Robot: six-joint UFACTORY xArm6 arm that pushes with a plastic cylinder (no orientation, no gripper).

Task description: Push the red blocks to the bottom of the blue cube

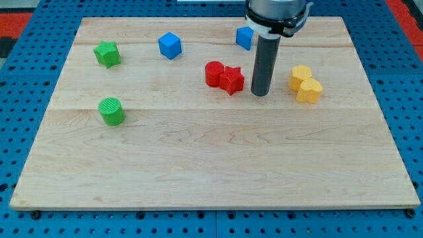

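**Tip just right of the red pair, blue cube up-left**

Wooden board [211, 165] on a blue pegboard surface [20, 79]. Going from the view's left:

Green star block [107, 53] near the top-left corner. Green cylinder [112, 111] below it, well apart, sitting alone on the left side.

Blue cube [170, 45] next, near the view's top, right of the green star. Nothing is directly below it.

Red cylinder [213, 73] and red star block [231, 80] touch each other, cylinder on the left, star on the right. The pair lies right of and lower than the blue cube, not under it.

Second blue block [244, 38] near the top, above the red star, partly hidden behind the arm's housing; shape not fully clear.

My tip [260, 94] is down on the board just right of the red star, a small gap between them, not touching. No gripper on this rig, so no open or closed state to tell.

Two yellow blocks to the right of the rod: upper one [300, 75] and lower one [309, 90], touching each other, rounded shapes, exact form unclear. Tip sits between red star and yellow pair.
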